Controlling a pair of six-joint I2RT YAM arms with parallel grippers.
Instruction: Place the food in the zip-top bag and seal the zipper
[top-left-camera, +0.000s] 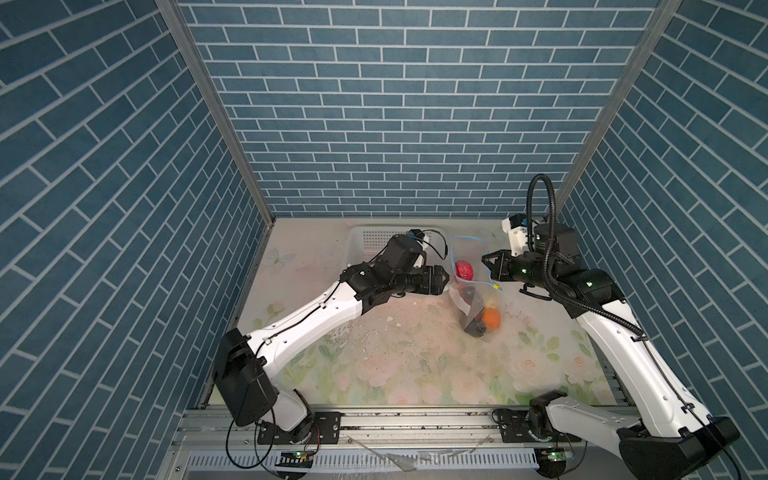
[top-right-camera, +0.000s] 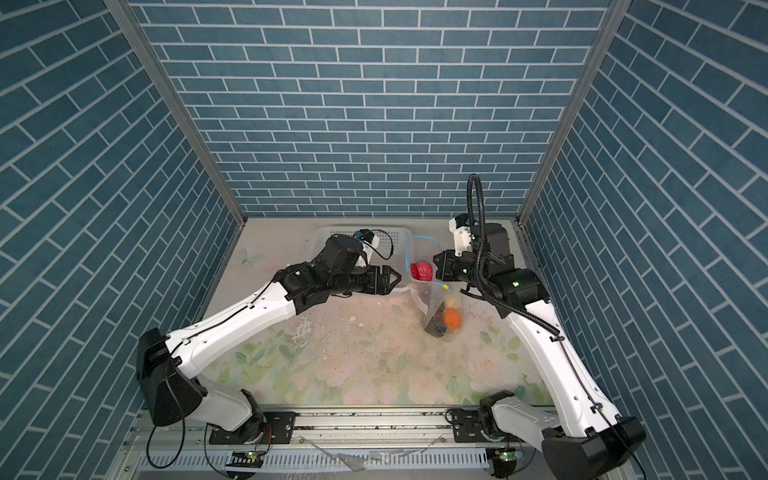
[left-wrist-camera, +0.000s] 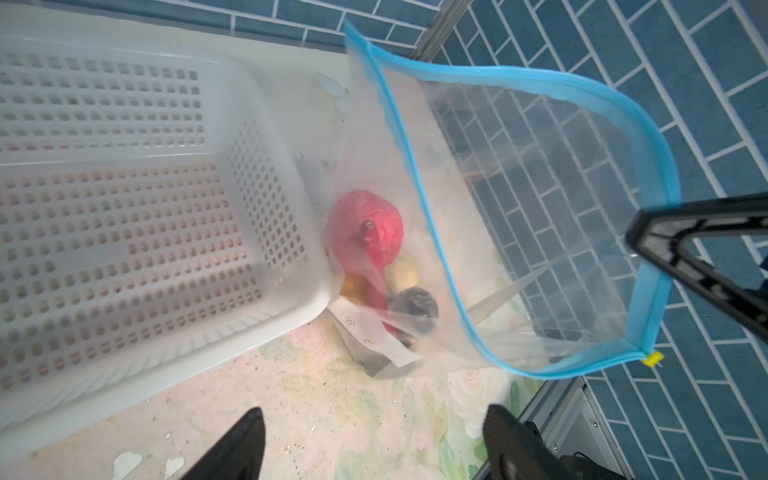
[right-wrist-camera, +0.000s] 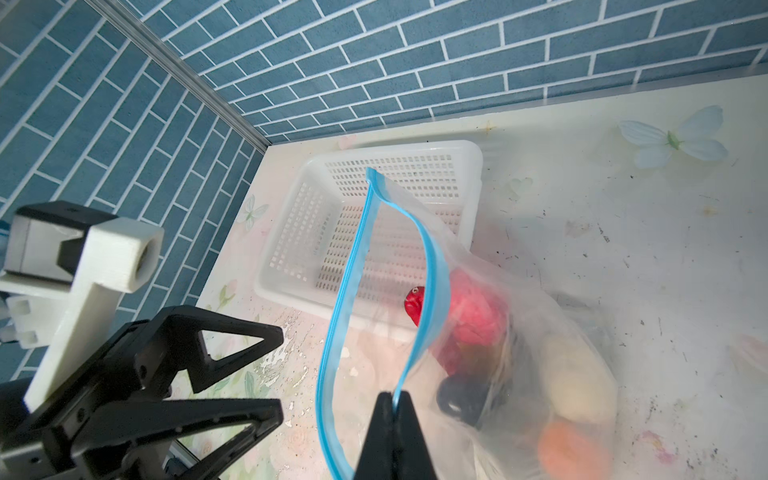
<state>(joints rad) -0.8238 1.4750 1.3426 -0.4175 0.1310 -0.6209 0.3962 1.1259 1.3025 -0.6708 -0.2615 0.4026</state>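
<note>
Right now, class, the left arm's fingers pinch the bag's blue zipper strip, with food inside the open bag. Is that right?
No: the right arm's fingers pinch the zipper strip, as the right wrist view shows; the left arm's fingers stand open. Food is inside the open bag.

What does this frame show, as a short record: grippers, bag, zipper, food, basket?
left gripper: open, empty, beside the zip-top bag
right gripper: shut on the zipper, holding the bag's top up
bag: bottom on the table, mouth wide open
zipper state: unsealed; yellow tab at one end
food: pink piece near the mouth; black piece, cream piece, orange piece lower down
basket: beside the bag, no food visible inside
</note>
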